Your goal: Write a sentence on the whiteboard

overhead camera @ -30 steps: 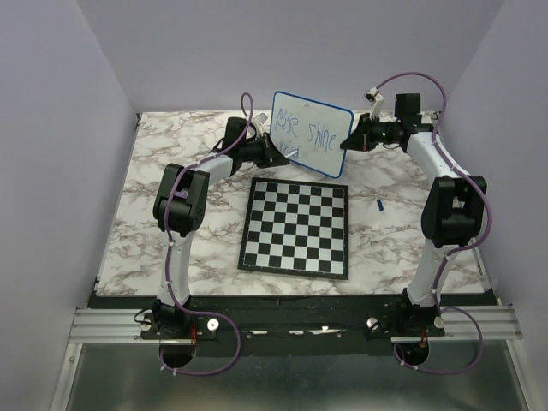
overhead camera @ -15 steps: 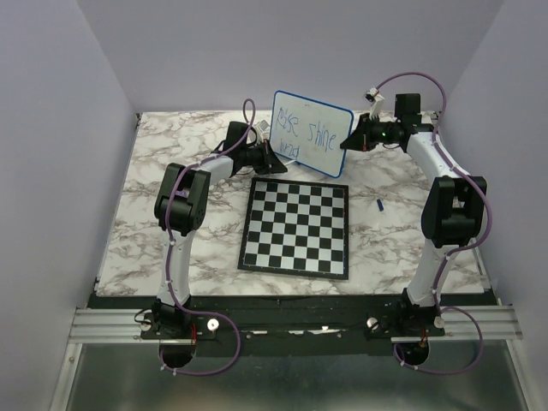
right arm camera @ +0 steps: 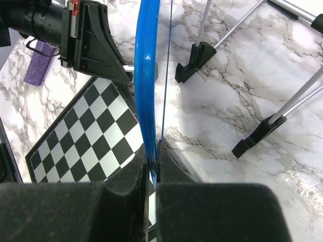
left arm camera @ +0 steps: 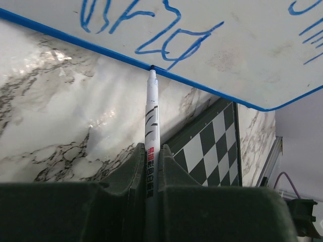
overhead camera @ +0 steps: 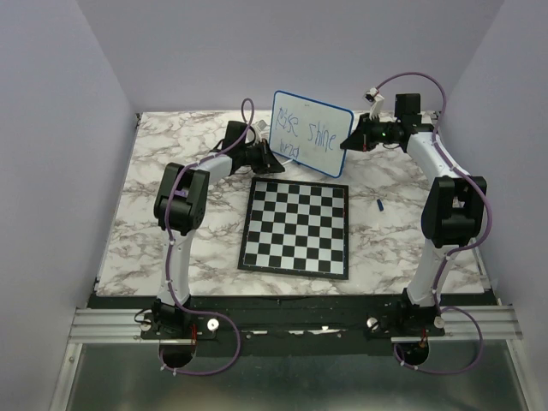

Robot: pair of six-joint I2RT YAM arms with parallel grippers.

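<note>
Right gripper (right arm camera: 153,162) pinching whiteboard (overhead camera: 310,133) by its side rim, board rising edge-on straight out from between fingers. Left gripper (left arm camera: 150,154) clamping marker (left arm camera: 151,126), pen sticking out ahead of fingertips, tip touching board's lower blue rim just under second line of sentence (overhead camera: 306,133). Board standing tilted between both grippers, writing facing near side. Chessboard (overhead camera: 296,227) lying flat below left gripper, nearer arm bases.
</note>
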